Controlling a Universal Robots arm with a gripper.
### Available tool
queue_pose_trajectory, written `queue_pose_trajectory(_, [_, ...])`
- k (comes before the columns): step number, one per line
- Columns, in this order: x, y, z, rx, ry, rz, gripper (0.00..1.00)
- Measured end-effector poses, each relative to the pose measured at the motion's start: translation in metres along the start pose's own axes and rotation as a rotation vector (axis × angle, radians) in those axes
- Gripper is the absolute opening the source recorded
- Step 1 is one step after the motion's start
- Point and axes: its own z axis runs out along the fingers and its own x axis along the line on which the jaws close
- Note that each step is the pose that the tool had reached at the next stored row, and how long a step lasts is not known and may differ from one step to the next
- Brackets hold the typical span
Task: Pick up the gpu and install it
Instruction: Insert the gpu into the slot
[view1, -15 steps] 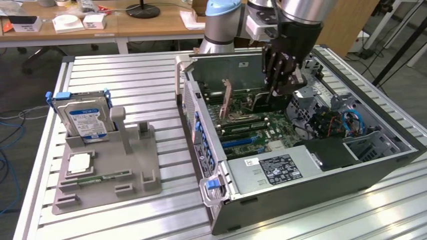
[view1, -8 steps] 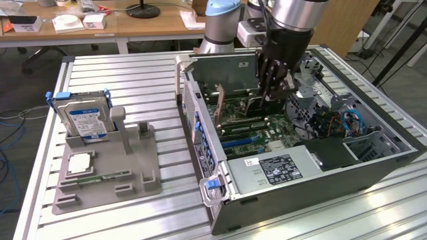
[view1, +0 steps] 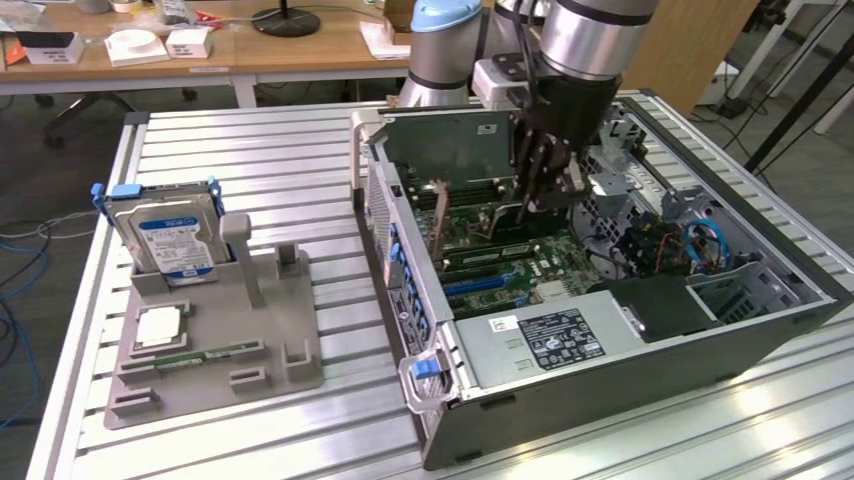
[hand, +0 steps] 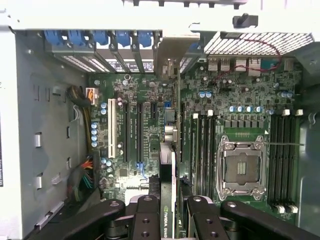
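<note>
The gpu (hand: 168, 197) shows edge-on in the wrist view, a thin black card with a printed label, clamped between my two black fingers (hand: 145, 220). It runs from my gripper (hand: 168, 222) toward the row of blue slot tabs (hand: 100, 37), above the motherboard's expansion slots (hand: 132, 130). In the exterior view my gripper (view1: 541, 200) reaches down into the open computer case (view1: 667, 350), and the dark gpu (view1: 483, 212) hangs below the fingers, just over the board. Whether the card touches a slot I cannot tell.
A grey fixture (view1: 267, 330) on the slatted table holds a silver hard drive (view1: 167, 235), a chip (view1: 158, 325) and a green memory stick (view1: 200, 355). Inside the case sit the power supply (view1: 561, 335), the processor socket (hand: 241, 170) and cables (view1: 694, 245).
</note>
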Motion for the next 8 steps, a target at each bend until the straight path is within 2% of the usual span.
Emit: queue_pose_trajectory(8, [0.000,-0.0030,0.0145,0.0000,0.0000,0.000,0.26])
